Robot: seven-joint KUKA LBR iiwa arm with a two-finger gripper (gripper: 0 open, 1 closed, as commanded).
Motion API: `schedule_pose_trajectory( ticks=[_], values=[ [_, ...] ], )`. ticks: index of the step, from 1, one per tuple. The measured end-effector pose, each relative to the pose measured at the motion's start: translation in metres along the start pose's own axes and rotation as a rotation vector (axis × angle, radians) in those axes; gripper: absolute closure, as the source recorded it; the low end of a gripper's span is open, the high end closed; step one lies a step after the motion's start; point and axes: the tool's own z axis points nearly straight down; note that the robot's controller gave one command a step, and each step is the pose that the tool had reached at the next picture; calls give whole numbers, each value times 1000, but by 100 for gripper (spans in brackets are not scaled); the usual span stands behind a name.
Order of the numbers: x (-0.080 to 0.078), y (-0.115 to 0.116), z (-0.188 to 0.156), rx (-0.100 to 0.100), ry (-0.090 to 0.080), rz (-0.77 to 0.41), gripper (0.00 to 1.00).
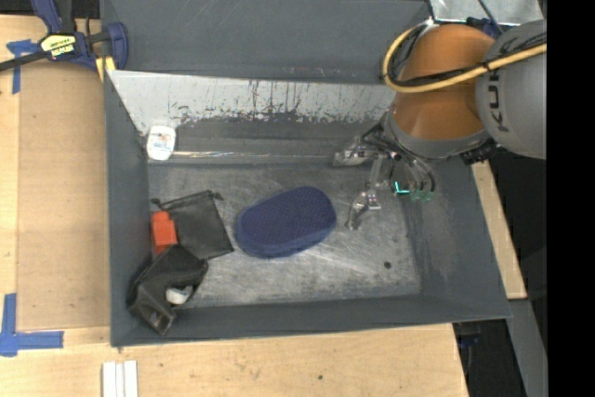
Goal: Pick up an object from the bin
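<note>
End effector [354, 186] is low in the bin [279, 33], fingers apart and empty, just beside the blue oval pad [284, 221]. Nothing is lifted yet. Grasp and raise remain.

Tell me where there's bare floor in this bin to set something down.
Bare floor runs along the front wall, from the blue oval pad to the right corner, and along the back between the white tag and the end effector. The left side is crowded: orange block, black pouch, black bundle.
</note>
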Motion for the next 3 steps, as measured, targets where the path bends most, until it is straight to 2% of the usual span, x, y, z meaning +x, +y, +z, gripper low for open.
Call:
schedule_pose_trajectory(
  ticks=[1, 2, 3],
  values=[
    [-14, 59, 50, 3, -8, -35, 0],
    [-16, 57, 46, 1, -16, -30, 100],
    [-10, 62, -124, 1, -17, -149, 100]
  ],
)
